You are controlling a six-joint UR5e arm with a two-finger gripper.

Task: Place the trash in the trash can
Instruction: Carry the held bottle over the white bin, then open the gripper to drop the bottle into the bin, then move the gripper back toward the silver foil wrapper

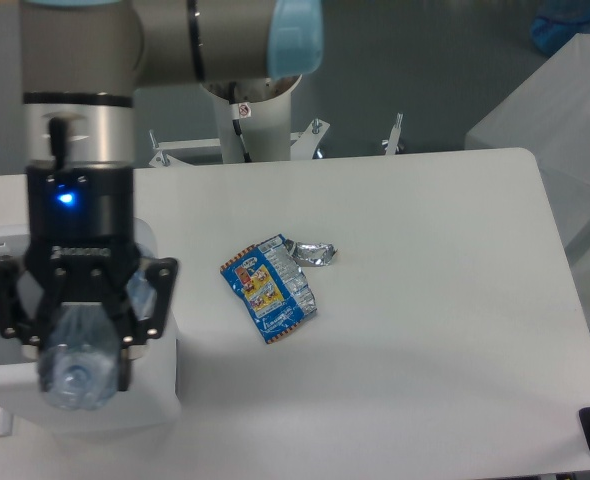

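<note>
Fixed camera, looking down at a white table (425,320). Nearest, at lower left: gripper (79,345) with black fingers clamped on either side of a crushed clear plastic bottle (78,358), cap end toward the lens. Directly under and behind the bottle: boxy white trash can (153,385) with rounded corners, mostly hidden by the gripper, only its right wall, front rim and a strip of its left edge showing; contents not visible. Above the fingers: black gripper body with a small blue light (66,198), then the silver wrist and grey arm (155,40) rising out of the top of the frame. Farther back, toward the middle of the table, well apart from the trash can: blue snack wrapper (268,288) with red and yellow print, lying flat and angled. Just beside its upper right corner, touching or nearly so: small crumpled silver foil piece (313,253). At the far edge of the table: white robot base column (245,125) with metal clamps on either side. Beyond that, grey floor and a pale box-like shape at far right.
</note>
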